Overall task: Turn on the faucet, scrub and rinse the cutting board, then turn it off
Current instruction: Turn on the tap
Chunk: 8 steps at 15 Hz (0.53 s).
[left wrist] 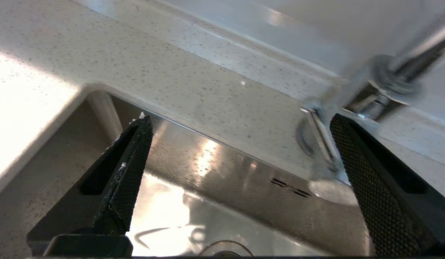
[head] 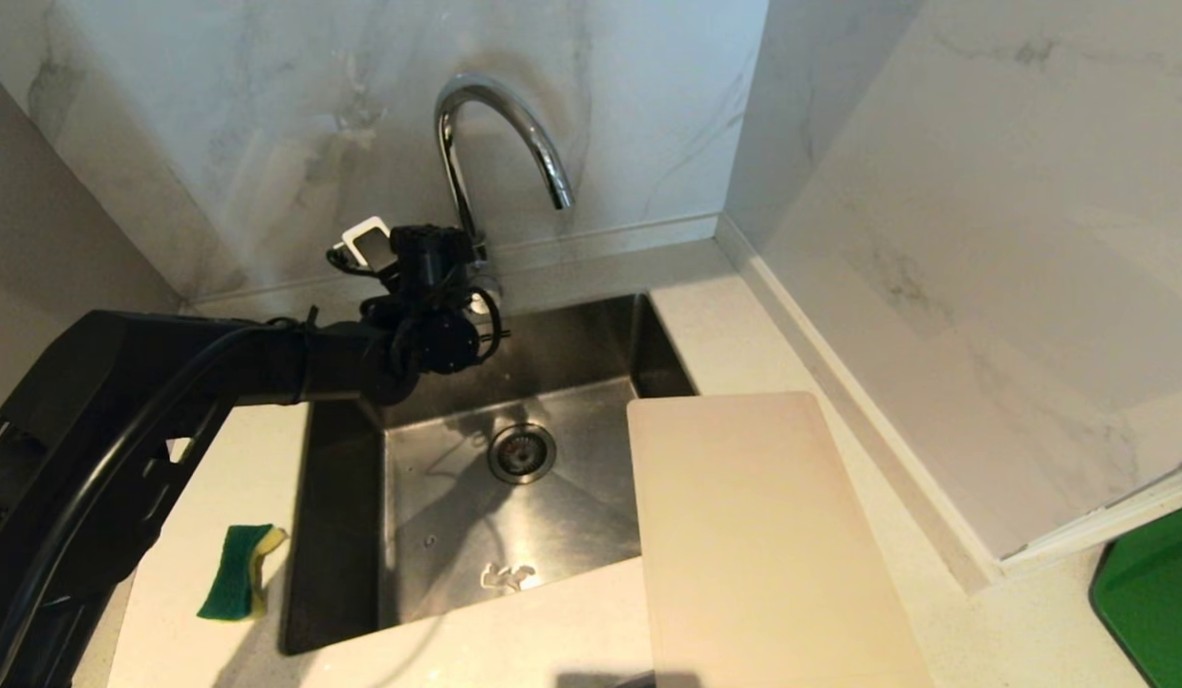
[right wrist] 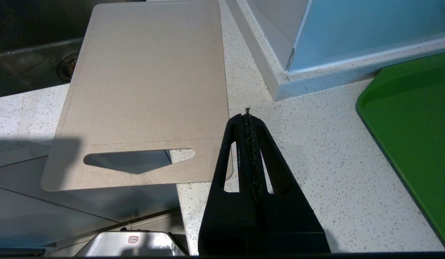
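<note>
Reaching across the back left corner of the stainless steel sink point(head: 571, 535), the black left arm holds the left gripper point(left wrist: 240, 144) at the base of the tall chrome gooseneck faucet point(head: 500, 134). Its jaws are spread wide and grasp nothing. One black textured fingertip point(left wrist: 355, 151) sits just beside the thin chrome side lever point(left wrist: 325, 147); whether they touch cannot be told. The other finger hangs over the rear wall of the basin, well apart from the lever.

Faucet: stands on the speckled white countertop point(head: 591, 621) behind the sink, spout arching out over the basin. No water stream visible from the spout.

Cutting board: the large, thin, cream-white rectangular plastic cutting board point(head: 762, 545) lies flat on the counter to the right of the sink, its long left edge overhanging the basin rim. In the right wrist view the slot handle point(right wrist: 136, 158) sits at the near short end, and that end juts past the front edge of the counter.

Right gripper point(right wrist: 248, 115): hovers well above the counter near the board's near right corner, jaws pressed together, empty.

Other items: a small green-and-yellow sponge point(head: 239, 571) rests on the counter left of the sink, well apart from the board. A round metal drain point(head: 521, 451) sits in the basin floor. A green plastic tray point(right wrist: 416, 118) lies on the counter far right. Marble-patterned wall panels point(head: 982, 239) enclose the corner.
</note>
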Tool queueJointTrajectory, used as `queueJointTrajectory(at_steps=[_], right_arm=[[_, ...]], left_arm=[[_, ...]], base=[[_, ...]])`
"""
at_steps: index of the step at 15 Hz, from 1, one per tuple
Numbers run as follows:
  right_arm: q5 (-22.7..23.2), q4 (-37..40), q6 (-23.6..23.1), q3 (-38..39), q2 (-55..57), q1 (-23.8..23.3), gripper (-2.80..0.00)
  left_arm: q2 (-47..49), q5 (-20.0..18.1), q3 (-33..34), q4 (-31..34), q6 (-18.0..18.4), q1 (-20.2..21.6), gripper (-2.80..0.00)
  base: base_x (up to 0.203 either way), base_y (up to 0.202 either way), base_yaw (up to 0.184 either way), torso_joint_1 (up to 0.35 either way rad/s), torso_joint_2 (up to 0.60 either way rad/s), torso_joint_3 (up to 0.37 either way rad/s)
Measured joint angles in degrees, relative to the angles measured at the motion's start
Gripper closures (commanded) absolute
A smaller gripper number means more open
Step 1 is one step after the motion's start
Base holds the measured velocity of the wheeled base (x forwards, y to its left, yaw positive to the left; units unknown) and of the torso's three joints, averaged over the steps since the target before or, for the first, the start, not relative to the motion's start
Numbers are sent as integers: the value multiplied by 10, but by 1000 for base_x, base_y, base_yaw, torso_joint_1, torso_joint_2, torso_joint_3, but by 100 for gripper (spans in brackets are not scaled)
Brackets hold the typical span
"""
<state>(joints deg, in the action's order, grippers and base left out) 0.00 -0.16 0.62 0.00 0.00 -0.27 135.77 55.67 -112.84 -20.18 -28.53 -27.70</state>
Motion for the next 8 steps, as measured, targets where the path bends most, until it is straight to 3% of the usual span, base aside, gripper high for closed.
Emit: queueJointTrajectory(at_steps=[8], right_arm=[[0,0,0,0,0,0,0]], left_arm=[[9,-5,-2,-32,-5,7,-280]], base=[[0,0,0,0,0,0]])
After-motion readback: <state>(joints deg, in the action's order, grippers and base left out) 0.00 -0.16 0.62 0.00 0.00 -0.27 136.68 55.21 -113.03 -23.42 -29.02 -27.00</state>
